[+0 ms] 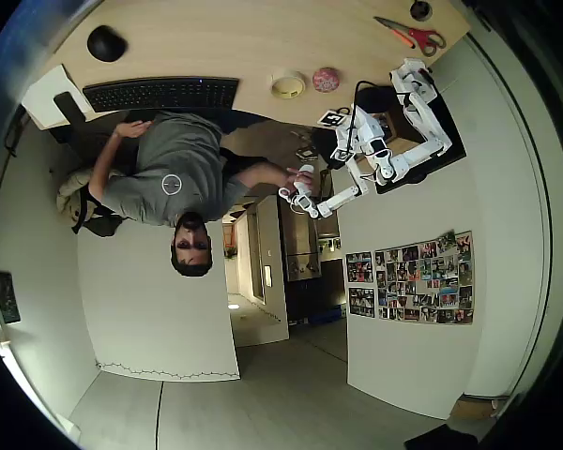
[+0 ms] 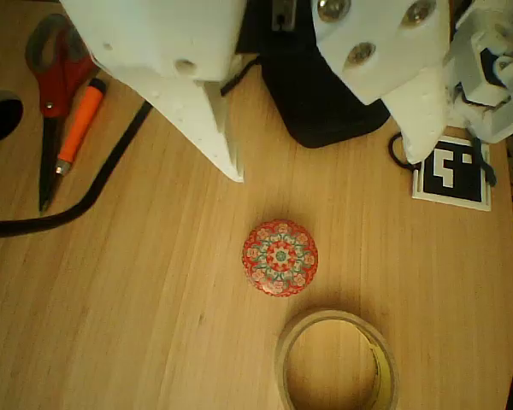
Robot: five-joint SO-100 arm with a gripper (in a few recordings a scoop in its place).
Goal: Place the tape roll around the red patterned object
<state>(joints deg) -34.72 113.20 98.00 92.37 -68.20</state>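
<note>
In the wrist view the white plastic jaws (image 2: 325,141) stand wide apart with nothing between them: two blunt, matte wedge-shaped fingers, the left one (image 2: 209,120) ending in a sharp corner, the right one (image 2: 419,111) rounder and fixed with shiny screws. Below the gap between the jaws, slightly nearer the left finger's tip, the red patterned object (image 2: 280,257) lies on the tabletop (image 2: 137,299), a pale wood surface with fine straight grain. It is a small round dome, its top covered in a kaleidoscope-like design of red, pink and teal. Further below it and a little to the right, near but not touching, the tape roll (image 2: 337,363) lies flat: a cream-yellow ring with a thin wall and a wide hole through which the wood shows; its lower edge is cut off by the frame.

Left of the left finger lie scissors (image 2: 56,64) with red handles, an orange-handled tool (image 2: 77,128) and a black cable (image 2: 94,184) curving across the wood. Under the right finger is a square black-and-white marker card (image 2: 451,175), and behind the jaws a black matte base (image 2: 325,98).

In the overhead view the tape roll (image 1: 287,85) and red patterned object (image 1: 326,79) sit side by side on the tabletop (image 1: 216,37), apart from the white arm's jaws (image 1: 415,70).
</note>
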